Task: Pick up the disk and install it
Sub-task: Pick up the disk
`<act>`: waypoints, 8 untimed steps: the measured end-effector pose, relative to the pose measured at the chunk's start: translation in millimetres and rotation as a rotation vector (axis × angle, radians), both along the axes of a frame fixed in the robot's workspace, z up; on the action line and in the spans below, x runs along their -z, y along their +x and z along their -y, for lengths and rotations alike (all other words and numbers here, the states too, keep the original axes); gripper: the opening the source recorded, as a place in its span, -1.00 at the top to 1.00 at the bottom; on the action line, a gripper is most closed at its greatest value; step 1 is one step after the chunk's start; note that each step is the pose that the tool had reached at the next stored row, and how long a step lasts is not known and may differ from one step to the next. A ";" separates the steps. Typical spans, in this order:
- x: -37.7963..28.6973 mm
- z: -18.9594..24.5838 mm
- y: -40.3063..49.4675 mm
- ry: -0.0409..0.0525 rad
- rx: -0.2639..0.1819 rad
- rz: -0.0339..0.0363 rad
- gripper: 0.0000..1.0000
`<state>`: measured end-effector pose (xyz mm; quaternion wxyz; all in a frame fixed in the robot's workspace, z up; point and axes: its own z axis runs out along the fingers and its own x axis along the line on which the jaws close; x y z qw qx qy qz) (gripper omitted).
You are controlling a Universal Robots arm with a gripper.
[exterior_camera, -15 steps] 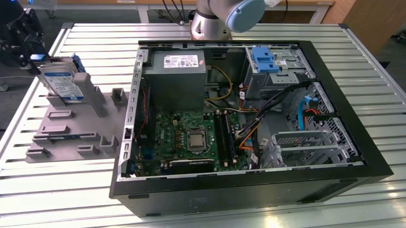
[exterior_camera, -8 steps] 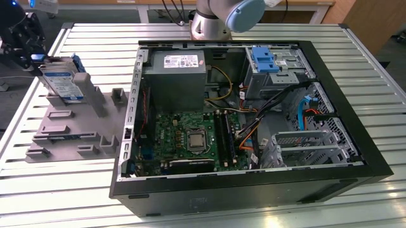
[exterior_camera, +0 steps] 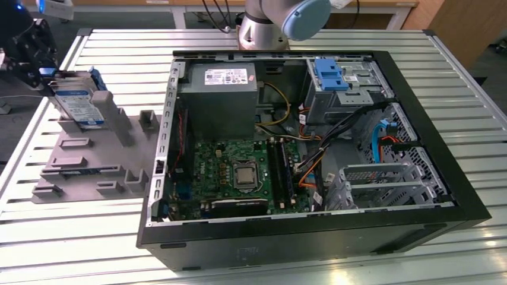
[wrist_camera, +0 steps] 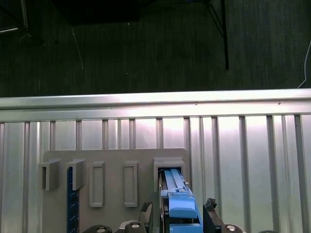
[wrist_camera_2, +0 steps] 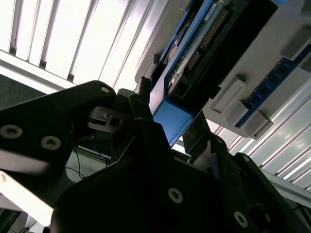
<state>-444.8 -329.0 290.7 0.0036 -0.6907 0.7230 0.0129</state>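
My gripper straddles the disk standing in its grey holder — clamped or not, I cannot tell — nothing lifted or installed yet.

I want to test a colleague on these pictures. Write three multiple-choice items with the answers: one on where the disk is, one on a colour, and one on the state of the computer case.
1. Where is the disk?
A. In the grey holder, at the exterior view's left of the computer case.
B. Inside the computer case.
C. On the floor.

2. What colour is the frame around the disk?
A. Red.
B. Yellow.
C. Blue.

3. In what state is the computer case?
A. Closed by a side panel.
B. Open, with its inside in view.
C. Wrapped in foil.

Answers:
1 A: in the exterior view the disk stands on edge in the grey holder, apart from the computer case.
2 C: the frame shows blue in both wrist views.
3 B: the green board lies in plain view inside it.
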 end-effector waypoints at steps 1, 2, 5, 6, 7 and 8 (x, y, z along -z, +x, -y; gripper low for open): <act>0.5 0.0 0.0 0.0000 0.000 0.0000 -0.04; 0.9 0.0 0.0 0.0000 0.000 0.0000 -0.04; 2.2 0.0 -0.1 0.0000 0.000 0.0001 0.12; 2.6 0.0 -0.1 -0.0001 0.000 0.0000 0.12; 3.0 0.0 -0.1 -0.0002 0.000 0.0000 0.12; 3.3 0.1 -0.1 -0.0003 0.000 -0.0001 0.12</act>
